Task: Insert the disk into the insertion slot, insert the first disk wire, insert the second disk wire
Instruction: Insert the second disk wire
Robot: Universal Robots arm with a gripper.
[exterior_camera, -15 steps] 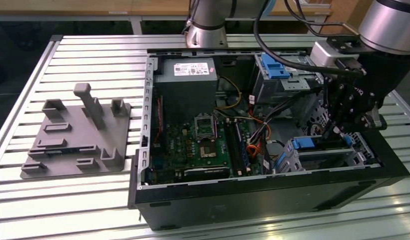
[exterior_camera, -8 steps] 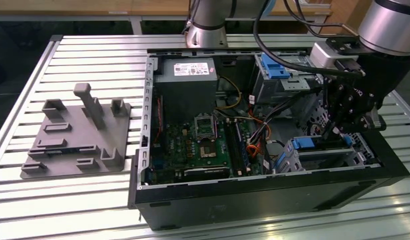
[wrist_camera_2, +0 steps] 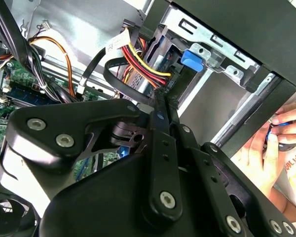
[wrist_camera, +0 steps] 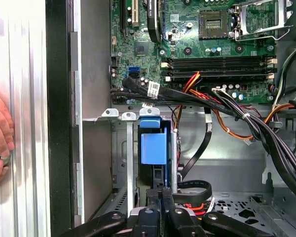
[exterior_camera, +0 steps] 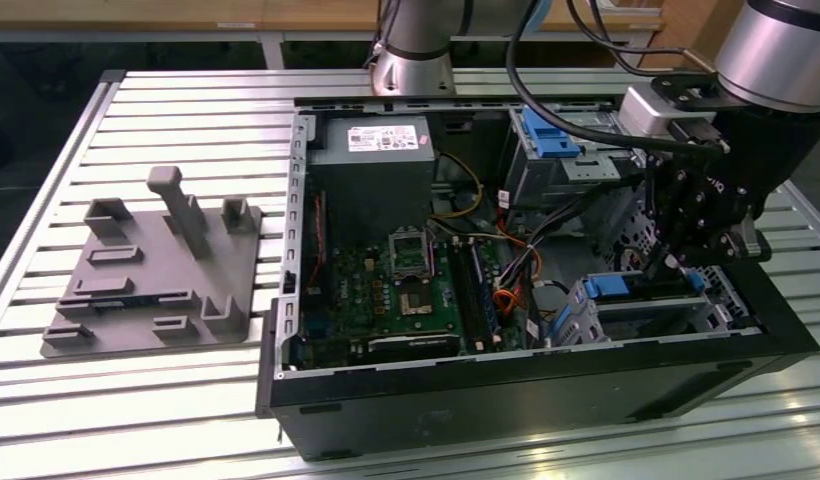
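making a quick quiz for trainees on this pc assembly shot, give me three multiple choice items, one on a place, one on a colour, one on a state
1. Where does the grey fixture plate lie?
A. inside the computer case
B. on the table, at the exterior view's left of the case
C. on the power supply

2. What colour is the disk carrier in the insertion slot?
A. red
B. green
C. blue

3. How is the computer case?
A. its upper side open
B. closed all round
C. standing upright

Key:
1 B, it rests on the slatted table beside the case.
2 C, the first wrist view shows it bright blue.
3 A, the motherboard lies exposed.
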